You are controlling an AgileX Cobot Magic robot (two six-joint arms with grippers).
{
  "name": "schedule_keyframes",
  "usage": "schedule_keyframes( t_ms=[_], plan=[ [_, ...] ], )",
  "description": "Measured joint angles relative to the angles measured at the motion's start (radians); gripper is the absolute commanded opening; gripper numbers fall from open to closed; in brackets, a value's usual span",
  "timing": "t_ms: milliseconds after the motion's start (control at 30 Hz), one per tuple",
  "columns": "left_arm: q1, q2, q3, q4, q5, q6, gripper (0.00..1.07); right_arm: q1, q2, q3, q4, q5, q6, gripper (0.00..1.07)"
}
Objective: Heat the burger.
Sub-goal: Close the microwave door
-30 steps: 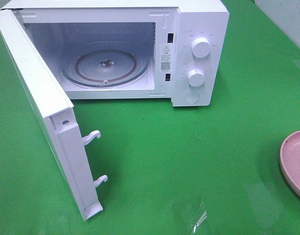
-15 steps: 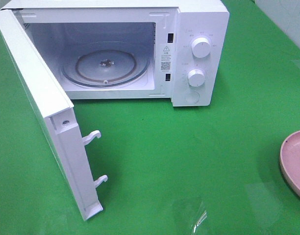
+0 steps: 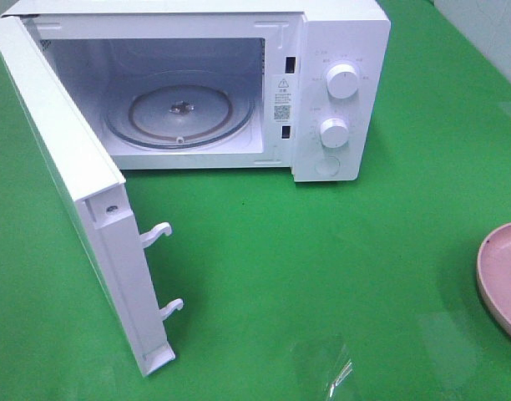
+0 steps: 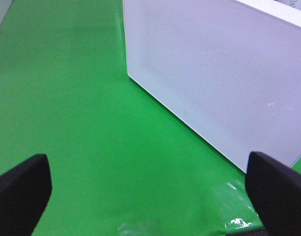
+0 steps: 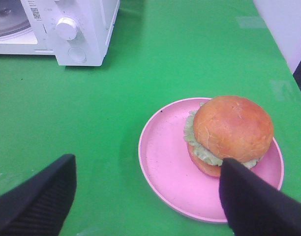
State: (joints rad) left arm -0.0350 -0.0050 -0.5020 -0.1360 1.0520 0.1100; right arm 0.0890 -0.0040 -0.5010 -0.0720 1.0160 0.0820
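Right wrist view: spread right gripper [image 5: 145, 196] above burger [image 5: 230, 133] on pink plate [image 5: 165, 162] — pickup pending, then into open microwave [image 3: 197, 109]; left gripper [image 4: 150, 189] spread, idle.

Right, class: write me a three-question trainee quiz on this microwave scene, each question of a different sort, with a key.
1. True or false: the hinged door of the white boxy microwave oven stands open.
2. Where does the round golden-brown bun burger sit? A. on the round glass turntable B. on the round pink plate C. on the bare green table cover
3. Fill in: the right tool is ____, with nothing between its fingers.

Key: 1 true; 2 B; 3 open.
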Motion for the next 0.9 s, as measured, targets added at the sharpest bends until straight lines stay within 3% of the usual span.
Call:
schedule_keyframes(
  t_ms=[900],
  plan=[
    [0.000, 0.000, 0.000, 0.000, 0.000, 0.000, 1.00, 0.000, 0.000, 0.000, 0.000, 0.000, 0.000, 0.76]
  ],
)
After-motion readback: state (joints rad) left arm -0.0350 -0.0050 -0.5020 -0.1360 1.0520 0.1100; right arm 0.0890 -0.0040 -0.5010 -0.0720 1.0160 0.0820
